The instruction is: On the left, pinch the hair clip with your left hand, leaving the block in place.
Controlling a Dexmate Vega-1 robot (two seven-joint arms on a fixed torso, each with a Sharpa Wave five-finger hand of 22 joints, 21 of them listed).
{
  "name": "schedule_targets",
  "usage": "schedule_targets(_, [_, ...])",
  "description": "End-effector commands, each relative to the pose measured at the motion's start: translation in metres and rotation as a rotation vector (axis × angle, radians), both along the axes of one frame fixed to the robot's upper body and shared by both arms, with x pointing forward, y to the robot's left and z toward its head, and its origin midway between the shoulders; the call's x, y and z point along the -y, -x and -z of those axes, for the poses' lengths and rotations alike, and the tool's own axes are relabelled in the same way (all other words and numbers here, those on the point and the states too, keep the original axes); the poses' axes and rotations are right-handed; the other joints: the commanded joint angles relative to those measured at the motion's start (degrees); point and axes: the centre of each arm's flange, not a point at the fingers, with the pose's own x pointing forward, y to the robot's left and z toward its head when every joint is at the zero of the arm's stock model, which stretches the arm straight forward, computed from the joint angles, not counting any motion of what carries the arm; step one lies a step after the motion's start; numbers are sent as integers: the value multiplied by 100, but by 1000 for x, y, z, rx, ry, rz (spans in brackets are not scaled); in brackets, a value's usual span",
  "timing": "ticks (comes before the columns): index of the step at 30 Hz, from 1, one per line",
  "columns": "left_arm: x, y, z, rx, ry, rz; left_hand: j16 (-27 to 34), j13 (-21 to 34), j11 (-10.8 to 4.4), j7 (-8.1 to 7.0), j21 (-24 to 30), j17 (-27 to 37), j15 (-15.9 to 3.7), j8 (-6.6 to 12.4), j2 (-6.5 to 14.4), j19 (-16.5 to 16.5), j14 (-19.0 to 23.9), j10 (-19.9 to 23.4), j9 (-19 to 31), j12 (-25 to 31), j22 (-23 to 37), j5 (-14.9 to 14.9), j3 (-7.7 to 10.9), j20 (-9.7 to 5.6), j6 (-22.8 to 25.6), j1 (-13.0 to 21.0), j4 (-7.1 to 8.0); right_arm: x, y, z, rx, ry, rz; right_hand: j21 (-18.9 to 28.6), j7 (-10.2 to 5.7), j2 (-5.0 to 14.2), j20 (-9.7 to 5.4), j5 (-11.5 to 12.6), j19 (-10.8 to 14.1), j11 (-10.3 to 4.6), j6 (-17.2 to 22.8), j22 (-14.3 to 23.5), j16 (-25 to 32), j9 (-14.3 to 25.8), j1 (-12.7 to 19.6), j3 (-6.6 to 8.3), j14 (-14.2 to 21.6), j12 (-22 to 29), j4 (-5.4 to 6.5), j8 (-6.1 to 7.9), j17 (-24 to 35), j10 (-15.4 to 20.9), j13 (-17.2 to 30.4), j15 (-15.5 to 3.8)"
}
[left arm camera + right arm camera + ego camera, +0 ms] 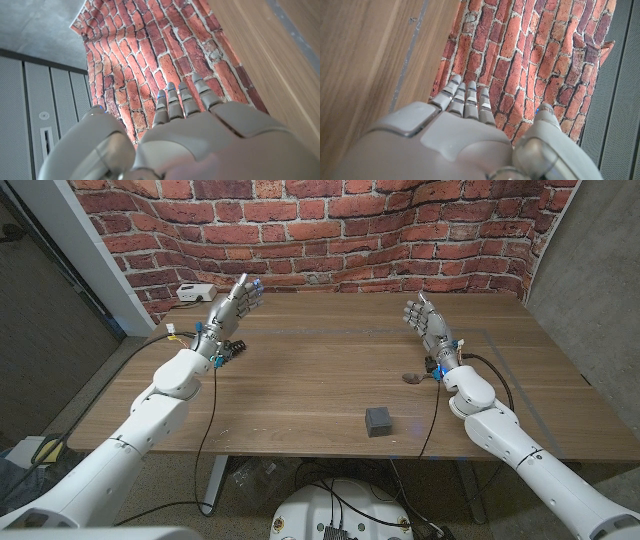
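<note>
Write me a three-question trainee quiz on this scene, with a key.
1. True or false: the left hand is holding something.
2. The dark block sits closer to which edge of the table? A) the far edge by the wall B) the edge on the robot's side
3. Fill in: the wall behind the table is covered with ___.
Key: 1 false; 2 B; 3 brick-patterned cloth.

Block [378, 421] located on desk [300, 390], near front edge, right of centre. Hair clip [232, 347] located on desk at left, just beside left hand [228, 310] wrist. Small item [411, 377] located on desk just beside right hand [428, 323] wrist. Box [194, 293] positioned at rear left corner. Brick-patterned cloth [330, 230] behind desk.
</note>
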Motion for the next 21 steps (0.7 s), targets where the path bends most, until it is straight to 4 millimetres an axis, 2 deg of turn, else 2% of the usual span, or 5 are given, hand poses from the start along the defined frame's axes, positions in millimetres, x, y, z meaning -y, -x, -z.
schedule_targets(1, [27, -13, 14, -16, 85, 179, 23, 9, 33, -1, 36, 14, 38, -15, 5, 191, -95, -186, 9, 8, 5, 29, -22, 176, -321, 56, -30, 8, 0, -9, 9, 9, -11, 18, 34, -14, -14, -2, 54, -20, 6, 12, 12, 20, -26, 2, 55, -6, 9, -6, 29, 47, 19, -29])
schedule_targets(3, [30, -13, 18, -23, 83, 179, 22, 9, 33, -6, 31, 16, 39, -23, 6, 204, -121, -220, 9, 10, 4, 29, -28, 185, -405, 58, -32, 9, -1, -10, 9, 13, -14, 16, 36, -13, -18, -2, 54, -17, 13, 12, 12, 20, -25, 3, 55, -6, 8, -3, 28, 48, 19, -29])
schedule_targets(6, [34, -11, 22, -37, 79, 163, 35, 9, -4, -50, -7, 19, 40, 44, 15, 171, -141, -263, 10, 26, 5, 27, -43, 302, -357, 59, -31, 9, -1, -11, 7, 15, -19, 13, 35, -13, -15, -2, 54, -22, 19, 12, 13, 19, -25, 2, 61, -7, 8, -1, 28, 48, 19, -28])
schedule_targets(11, [39, -10, 30, -50, 84, 145, 77, 9, -180, -159, -97, 23, -65, 140, 60, 4, -93, -153, 8, 111, 21, 19, -59, 324, -191, 55, -23, 10, -2, -10, 4, 18, -19, 8, 23, -13, 0, -2, 53, -20, 25, 12, 11, 19, -25, 0, 59, -6, 7, 0, 28, 52, 19, -29])
schedule_targets(21, [41, -12, 43, -77, 102, 149, 101, 9, -151, -156, -110, 24, -79, 167, 86, -16, -41, -84, 6, 146, 28, 12, -63, 328, -119, 56, -20, 12, -2, -2, -5, 8, -16, 0, 33, -10, 13, -2, 57, -19, 40, 12, 8, 17, -24, -1, 61, -3, 6, 3, 27, 62, 19, -27])
